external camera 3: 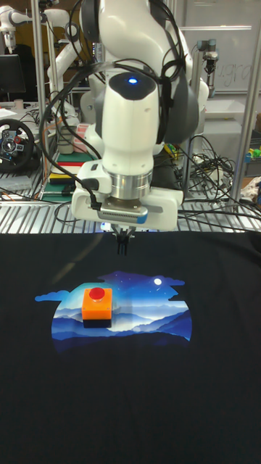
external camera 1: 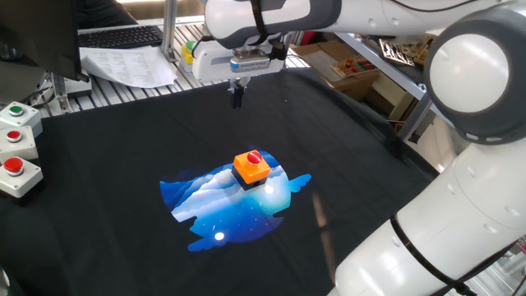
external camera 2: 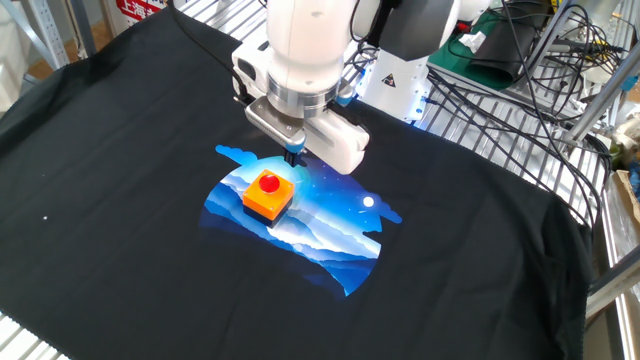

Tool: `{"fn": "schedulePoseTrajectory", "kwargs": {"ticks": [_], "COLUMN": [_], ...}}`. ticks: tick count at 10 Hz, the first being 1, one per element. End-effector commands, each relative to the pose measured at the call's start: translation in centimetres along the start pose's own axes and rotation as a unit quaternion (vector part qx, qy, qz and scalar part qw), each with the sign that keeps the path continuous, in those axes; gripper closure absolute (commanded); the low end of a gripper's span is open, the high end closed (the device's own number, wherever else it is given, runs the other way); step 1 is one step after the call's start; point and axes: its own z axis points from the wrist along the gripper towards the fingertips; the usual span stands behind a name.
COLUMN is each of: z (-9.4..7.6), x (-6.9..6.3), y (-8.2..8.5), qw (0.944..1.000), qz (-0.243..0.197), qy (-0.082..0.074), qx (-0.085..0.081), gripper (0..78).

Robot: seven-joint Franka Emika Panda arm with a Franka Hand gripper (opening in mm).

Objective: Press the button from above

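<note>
The claw hangs in the air above the black cloth, pointing straight down. Its fingers look pressed together at the tips in the tall view, holding nothing, though the tips are small and dark. It is clear of the button, off to one side and higher. The red button sits on an orange box with a black base. The box stands near the middle of the cloth, on a blue mountain print. By the cloth's left edge in one fixed view lie pale grey button boxes.
</note>
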Motion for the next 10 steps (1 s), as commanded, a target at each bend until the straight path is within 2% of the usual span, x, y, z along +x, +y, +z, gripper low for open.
{"fn": "schedulePoseTrajectory", "kwargs": {"ticks": [1,10], "z": [-0.15,-0.16], "x": [-0.03,-0.02], "y": [-0.01,-0.01], "qw": [0.9996,0.9997], "qz": [0.006,0.008], "qy": [0.001,-0.002], "qx": [-0.027,-0.023], "gripper": [77.6,77.6]}}
